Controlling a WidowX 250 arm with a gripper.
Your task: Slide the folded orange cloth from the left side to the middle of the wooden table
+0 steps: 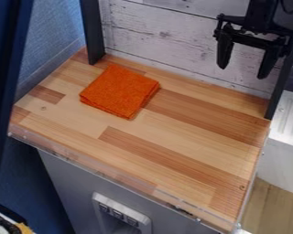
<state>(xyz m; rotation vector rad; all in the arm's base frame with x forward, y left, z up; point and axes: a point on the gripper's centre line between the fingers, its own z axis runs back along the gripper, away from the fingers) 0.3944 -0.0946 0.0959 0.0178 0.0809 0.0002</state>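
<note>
Lying folded into a rough square, the orange cloth [119, 91] is resting flat on the wooden counter [173, 130], its stacked layers showing along its near and right edges. Beyond the cloth and to its right, the black gripper [243, 73] is hanging fingers-down, well apart from it, the two fingers standing wide of each other.

Around the cloth, the counter's light and darker wood strips are running at a slant, the larger part of them spreading in front of it and to its right. Directly behind the cloth, a whitewashed plank board [155, 34] is standing upright. A dark post [93, 32] is rising just behind the cloth's far left side, and another [279, 89] is standing well to its right.

Farther left of the cloth, a blue wall [54, 34] is showing. Far to its right, beyond the second post, a ridged white surface [290, 116] is lying. Below the cloth, under the counter's near edge, a grey front [69, 183] is carrying a pale switch panel [146, 225].
</note>
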